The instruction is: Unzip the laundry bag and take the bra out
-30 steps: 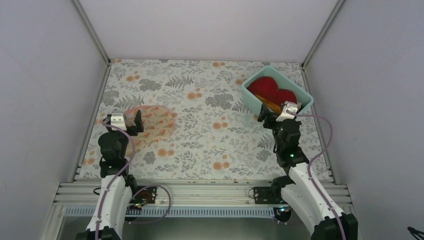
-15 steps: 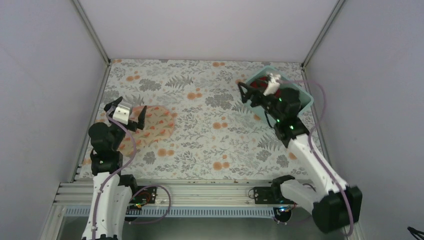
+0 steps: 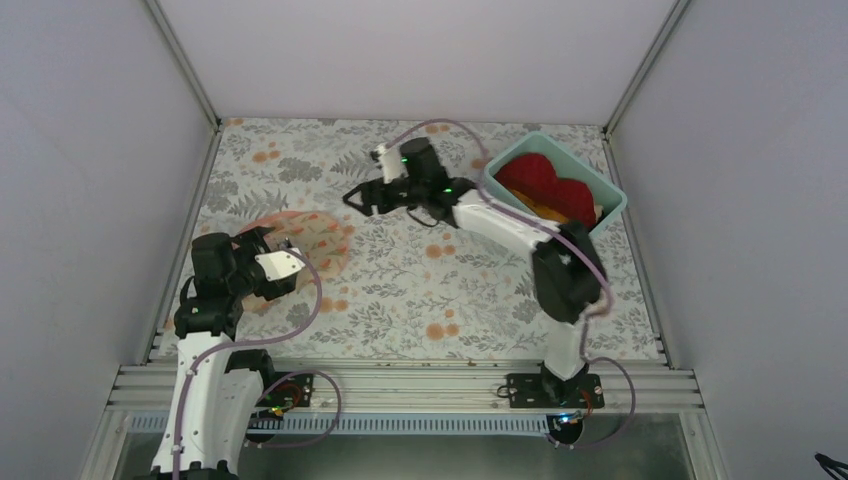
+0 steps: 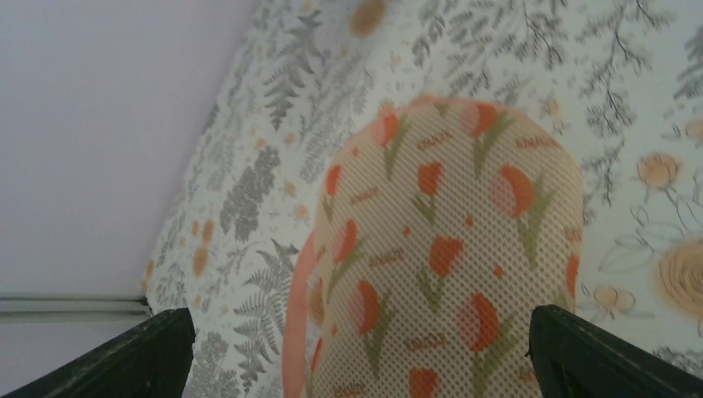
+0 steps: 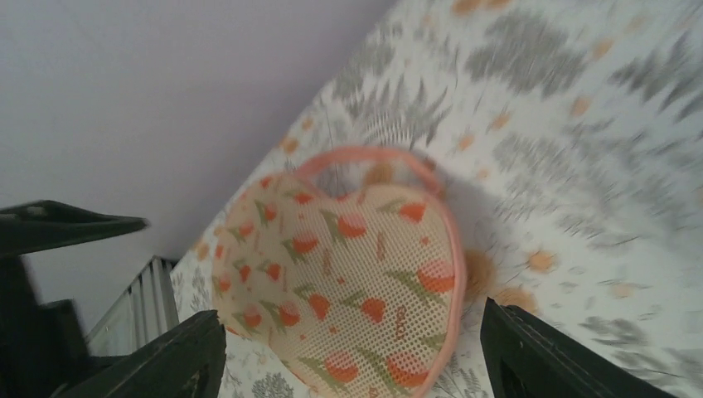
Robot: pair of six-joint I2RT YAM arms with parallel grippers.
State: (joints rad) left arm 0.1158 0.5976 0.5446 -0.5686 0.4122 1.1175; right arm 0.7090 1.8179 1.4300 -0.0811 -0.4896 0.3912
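The laundry bag [image 3: 312,240] lies flat at the left of the table, a peach mesh pouch with red-orange flowers and a pink edge. It fills the left wrist view [image 4: 439,257] and shows in the right wrist view [image 5: 340,274]. My left gripper [image 3: 275,265] hangs open well above its near end, fingers wide apart on either side [image 4: 356,340]. My right gripper [image 3: 356,200] is open and empty, stretched across the table, to the right of and beyond the bag. The bra is in the teal tub.
A teal tub [image 3: 497,188] at the back right holds the red bra [image 3: 540,180] and an orange cloth [image 3: 545,208]. The left wall runs close beside the bag. The left arm shows dark at the left edge of the right wrist view [image 5: 50,224].
My right arm has swung from the teal tub across the table towards the bag. My left gripper has turned and dropped over the bag's near end.
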